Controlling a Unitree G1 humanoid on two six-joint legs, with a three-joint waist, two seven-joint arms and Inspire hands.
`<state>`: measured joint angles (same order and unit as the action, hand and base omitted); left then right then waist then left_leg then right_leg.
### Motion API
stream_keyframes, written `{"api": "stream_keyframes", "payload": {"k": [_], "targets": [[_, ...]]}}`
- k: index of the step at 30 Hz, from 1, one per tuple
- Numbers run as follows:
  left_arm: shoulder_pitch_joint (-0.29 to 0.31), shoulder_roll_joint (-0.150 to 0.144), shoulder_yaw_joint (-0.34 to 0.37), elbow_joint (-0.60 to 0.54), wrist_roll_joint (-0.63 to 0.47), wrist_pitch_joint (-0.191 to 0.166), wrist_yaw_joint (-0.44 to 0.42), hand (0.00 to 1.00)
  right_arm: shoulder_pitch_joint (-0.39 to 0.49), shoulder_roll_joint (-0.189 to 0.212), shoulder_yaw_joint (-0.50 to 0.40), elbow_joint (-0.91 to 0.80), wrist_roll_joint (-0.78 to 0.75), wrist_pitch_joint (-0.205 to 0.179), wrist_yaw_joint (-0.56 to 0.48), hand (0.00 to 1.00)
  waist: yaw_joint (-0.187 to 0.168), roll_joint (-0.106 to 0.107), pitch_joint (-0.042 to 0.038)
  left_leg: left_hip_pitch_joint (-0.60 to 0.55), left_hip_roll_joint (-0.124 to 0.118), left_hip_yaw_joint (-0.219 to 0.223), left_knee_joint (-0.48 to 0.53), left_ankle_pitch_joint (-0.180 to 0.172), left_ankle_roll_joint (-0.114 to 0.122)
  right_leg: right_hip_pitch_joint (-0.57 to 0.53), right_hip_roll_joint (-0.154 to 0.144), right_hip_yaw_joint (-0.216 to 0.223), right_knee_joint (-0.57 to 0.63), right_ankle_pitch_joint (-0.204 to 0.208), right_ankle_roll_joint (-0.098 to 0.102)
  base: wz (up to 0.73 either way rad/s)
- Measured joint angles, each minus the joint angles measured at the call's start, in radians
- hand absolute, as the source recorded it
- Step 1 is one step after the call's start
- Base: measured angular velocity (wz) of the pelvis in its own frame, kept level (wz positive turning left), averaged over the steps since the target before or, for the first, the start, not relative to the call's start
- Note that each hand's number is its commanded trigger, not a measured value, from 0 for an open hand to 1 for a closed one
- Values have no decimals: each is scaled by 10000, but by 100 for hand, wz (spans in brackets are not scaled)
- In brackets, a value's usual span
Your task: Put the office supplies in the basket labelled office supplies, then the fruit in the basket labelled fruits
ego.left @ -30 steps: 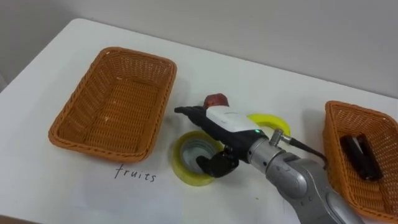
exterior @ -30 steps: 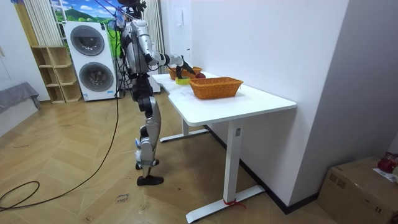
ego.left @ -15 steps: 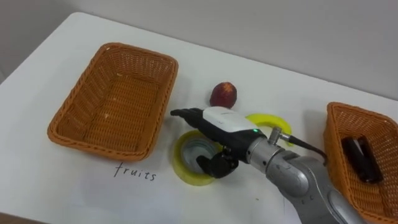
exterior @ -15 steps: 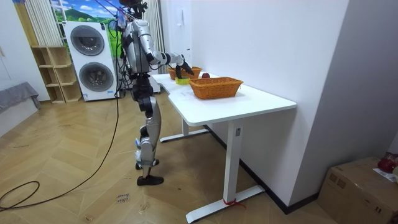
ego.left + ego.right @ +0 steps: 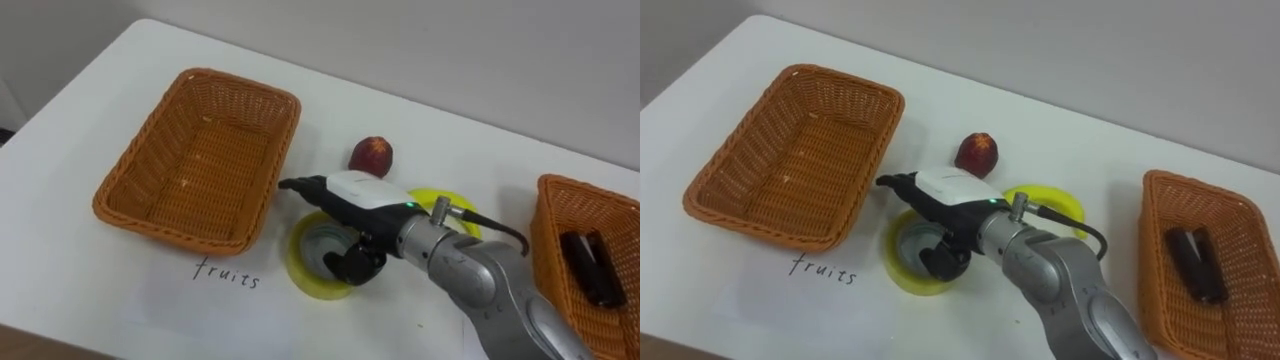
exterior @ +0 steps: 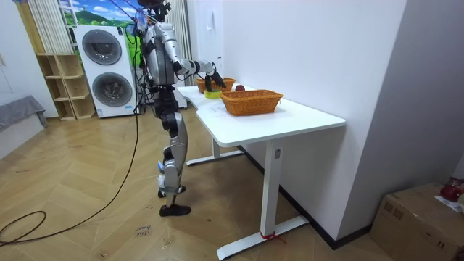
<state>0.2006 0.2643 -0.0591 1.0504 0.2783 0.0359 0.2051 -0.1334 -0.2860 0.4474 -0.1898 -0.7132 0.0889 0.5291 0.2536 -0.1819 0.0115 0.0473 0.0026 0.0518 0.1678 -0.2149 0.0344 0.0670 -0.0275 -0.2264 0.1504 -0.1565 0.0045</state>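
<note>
The fingers [image 5: 298, 184] of the right hand [image 5: 365, 198] lie nearly straight, pointing at the fruit basket [image 5: 170, 230] by the table's [image 5: 120, 300] left edge. The thumb is tucked down over a yellow tape roll [image 5: 305, 272] near the front edge, and the hand grips nothing that I can see. If the roll is the target, as I judge, the hand should sink lower and pinch across the rim before lifting, then carry it to the right-edge basket [image 5: 556, 225], where a dark item [image 5: 590, 268] lies. The fruit [image 5: 370, 156] and a second tape roll [image 5: 425, 194] sit just behind the hand toward the back edge, so the wrist should stay clear of both.
</note>
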Motion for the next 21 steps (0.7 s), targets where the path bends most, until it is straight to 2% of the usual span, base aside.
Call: {"api": "stream_keyframes", "payload": {"k": [10, 11, 12, 13, 14, 21], "targets": [[17, 0, 64, -3, 17, 11, -4, 0, 1, -264, 1, -112, 14, 156, 292, 0, -2, -9, -4, -5, -4, -16, 3, 0, 0, 9, -6, -75, 0, 0, 0, 0], [33, 0, 64, -4, 28, 13, -4, 0, 1, -289, 1, -112, 15, 163, 292, 17, -2, -11, -5, -5, -5, -20, 3, 1, 0, 10, -10, -100, 0, 0, 0, 0], [38, 0, 64, -8, 130, 17, -4, 0, 1, -336, 0, -112, 15, 200, 292, 53, -2, -17, -9, -6, -7, -26, 3, 1, 1, 13, -16, -143, 1, 0, 0, 0], [40, 2, 67, -8, 230, 22, -4, 0, 1, -358, -4, -111, 14, 241, 293, 97, -3, -30, -11, -6, -7, -30, 0, 1, 1, 14, -21, -200, 1, 1, 1, 0], [41, 2, 74, -8, 294, 30, -5, 0, 1, -361, -5, -111, 15, 257, 296, 100, -3, -39, -12, -6, -6, -30, -2, 1, 1, 13, -21, -208, 1, 0, 1, 0], [-40, 3, 346, 243, 417, 102, -41, 0, -41, -396, -88, -100, -12, 558, 657, 100, 18, -137, -22, 17, -6, -48, -8, 1, 1, 50, -15, -185, -1, 1, 1, 0]]}}
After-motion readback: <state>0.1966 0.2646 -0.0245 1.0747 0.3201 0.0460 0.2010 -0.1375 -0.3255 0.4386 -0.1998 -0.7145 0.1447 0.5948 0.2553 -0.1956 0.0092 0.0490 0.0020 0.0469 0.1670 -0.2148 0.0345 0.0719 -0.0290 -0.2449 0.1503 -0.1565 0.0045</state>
